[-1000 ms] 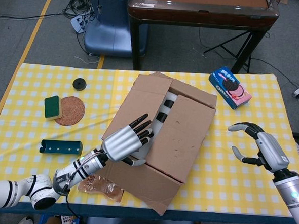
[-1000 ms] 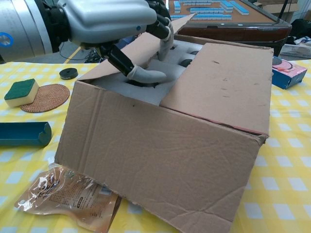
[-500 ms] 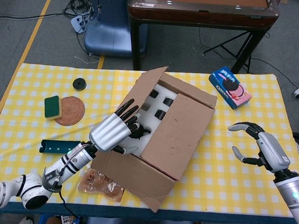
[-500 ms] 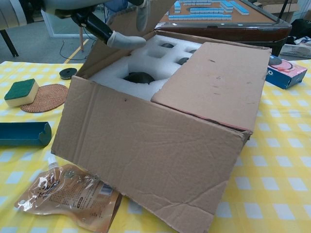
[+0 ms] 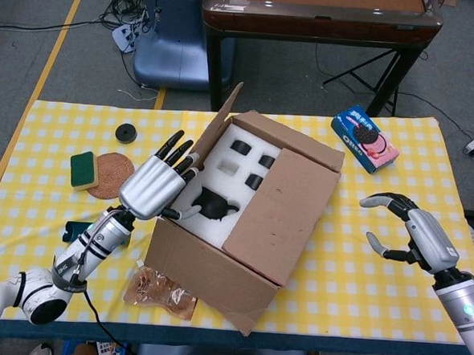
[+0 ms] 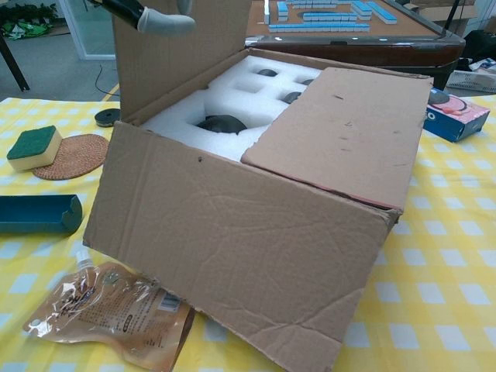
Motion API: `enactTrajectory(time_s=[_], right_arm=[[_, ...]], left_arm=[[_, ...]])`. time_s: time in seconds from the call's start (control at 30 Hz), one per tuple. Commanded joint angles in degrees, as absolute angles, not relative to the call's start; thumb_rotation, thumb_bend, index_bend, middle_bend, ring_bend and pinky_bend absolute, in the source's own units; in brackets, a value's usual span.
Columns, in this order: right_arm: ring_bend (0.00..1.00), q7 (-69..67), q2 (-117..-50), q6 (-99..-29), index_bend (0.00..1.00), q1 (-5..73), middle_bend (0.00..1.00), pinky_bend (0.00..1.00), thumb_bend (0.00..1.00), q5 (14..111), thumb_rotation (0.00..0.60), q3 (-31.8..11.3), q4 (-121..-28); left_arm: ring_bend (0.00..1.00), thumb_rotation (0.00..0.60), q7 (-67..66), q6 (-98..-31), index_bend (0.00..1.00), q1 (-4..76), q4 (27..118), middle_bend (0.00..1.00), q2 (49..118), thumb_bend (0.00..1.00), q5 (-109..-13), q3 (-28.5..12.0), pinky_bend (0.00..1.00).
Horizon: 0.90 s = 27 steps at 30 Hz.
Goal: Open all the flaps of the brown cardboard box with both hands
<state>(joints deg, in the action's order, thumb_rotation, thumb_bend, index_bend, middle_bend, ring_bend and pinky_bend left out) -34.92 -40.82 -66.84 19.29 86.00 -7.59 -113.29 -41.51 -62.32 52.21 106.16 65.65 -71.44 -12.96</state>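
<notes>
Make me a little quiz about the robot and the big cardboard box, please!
1. True or false: the flap by the left hand is standing up.
2. What shows inside the brown cardboard box? A) oranges B) white foam with dark things in its holes C) water
3. Fill in: the flap nearer the right hand still lies ___ over the box.

Key: 1 true. 2 B. 3 flat (closed); the right hand is apart from the box, fingers spread, holding nothing.
</notes>
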Motion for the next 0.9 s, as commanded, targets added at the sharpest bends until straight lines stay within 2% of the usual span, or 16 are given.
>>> enactTrajectory(time_s=[0.03, 0.5, 0.9], right_arm=[[0.17, -34.9, -40.7, -67.0, 0.28, 19.2, 0.26, 0.12, 0.34, 86.1, 0.6, -7.6, -113.4], [0.17, -35.5, -40.2, -67.7, 0.28, 19.0, 0.26, 0.12, 0.34, 86.8, 0.6, -7.4, -113.5], [0.17, -34.5, -40.3, -66.5, 0.28, 19.9, 0.26, 0.12, 0.35, 86.9, 0.6, -7.6, -113.2]], left_arm=[[0.1, 0.152, -41.7, -62.0, 0.48, 52.1, 105.0, 0.25, 65.0, 0.28, -69.3, -13.4, 0.0], [0.1, 0.153, -42.3, -61.0, 0.48, 52.5, 101.5, 0.25, 64.3, 0.28, -60.2, -14.6, 0.0], [0.1, 0.153, -40.9, -62.2, 0.46, 51.7, 103.2, 0.25, 62.3, 0.28, -58.1, -14.8, 0.0]])
